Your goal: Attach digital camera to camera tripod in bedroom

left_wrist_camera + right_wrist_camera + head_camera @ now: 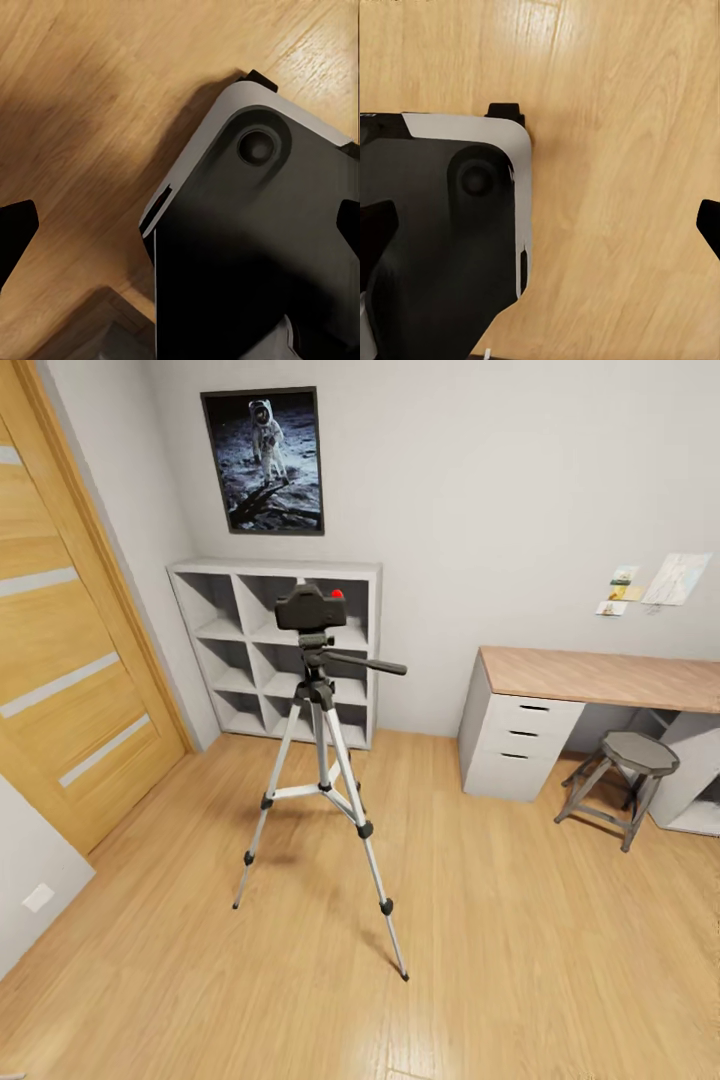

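Your digital camera (311, 608) atop the camera tripod (322, 780) mid-bedroom, both your grippers' fingers spread wide, empty.

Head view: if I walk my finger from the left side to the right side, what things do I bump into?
Wooden door → camera tripod with the digital camera on top → grey desk → round stool.

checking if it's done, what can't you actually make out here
- Whether the digital camera is locked onto the camera tripod: head view, joint too small.
- Desk right end: cut off by the frame edge.
- Left pincer and right pincer: fingertips cut off at the wrist views' edges.
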Robot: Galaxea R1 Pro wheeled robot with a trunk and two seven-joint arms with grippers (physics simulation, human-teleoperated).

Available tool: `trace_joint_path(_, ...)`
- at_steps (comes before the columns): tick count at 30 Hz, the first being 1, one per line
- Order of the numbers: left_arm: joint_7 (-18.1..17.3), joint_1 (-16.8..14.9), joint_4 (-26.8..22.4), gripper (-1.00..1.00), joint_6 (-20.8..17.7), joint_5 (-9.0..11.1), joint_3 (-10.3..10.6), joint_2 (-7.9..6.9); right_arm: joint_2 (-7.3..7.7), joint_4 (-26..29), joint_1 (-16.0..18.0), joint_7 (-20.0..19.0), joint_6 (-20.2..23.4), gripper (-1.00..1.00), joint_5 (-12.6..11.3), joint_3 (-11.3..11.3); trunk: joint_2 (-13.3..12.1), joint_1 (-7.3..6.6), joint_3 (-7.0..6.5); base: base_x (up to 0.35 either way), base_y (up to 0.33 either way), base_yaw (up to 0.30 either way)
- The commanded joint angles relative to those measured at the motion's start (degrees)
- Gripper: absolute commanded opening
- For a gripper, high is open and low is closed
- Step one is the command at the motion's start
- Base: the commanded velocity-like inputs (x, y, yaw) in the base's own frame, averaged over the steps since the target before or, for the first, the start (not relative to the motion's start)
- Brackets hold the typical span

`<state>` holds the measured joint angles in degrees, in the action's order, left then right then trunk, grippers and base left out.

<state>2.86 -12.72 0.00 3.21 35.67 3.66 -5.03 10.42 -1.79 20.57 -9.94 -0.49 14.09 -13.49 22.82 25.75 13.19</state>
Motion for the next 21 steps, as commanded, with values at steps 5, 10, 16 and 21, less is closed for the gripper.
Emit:
trace_joint_path(5, 0.1, 0.0, 0.0, 1.00, 0.2, 0.3, 0.4, 0.12, 0.04, -0.1, 0.1, -0.1, 0.0, 1.00, 0.5, -0.5, 0.1, 0.03, -0.30, 0.000, 0.000, -0.158)
trace_joint_path(10, 0.1, 0.0, 0.0, 1.00, 0.2, 0.3, 0.4, 0.28, -0.01, -0.1, 0.0, 0.0, -0.1, 1.00, 0.5, -0.5, 0.1, 0.03, -0.69, 0.000, 0.000, -0.157)
trace_joint_path(16, 0.1, 0.0, 0.0, 1.00, 0.1, 0.3, 0.4, 0.35, 0.00, -0.1, -0.1, 0.1, -0.3, 1.00, 0.5, -0.5, 0.1, 0.03, -1.17, 0.000, 0.000, -0.156)
trace_joint_path(21, 0.2, 0.0, 0.0, 1.00, 0.1, 0.3, 0.4, 0.33, 0.03, -0.1, -0.2, 0.1, -0.2, 1.00, 0.5, -0.5, 0.1, 0.03, -1.56, 0.000, 0.000, -0.155)
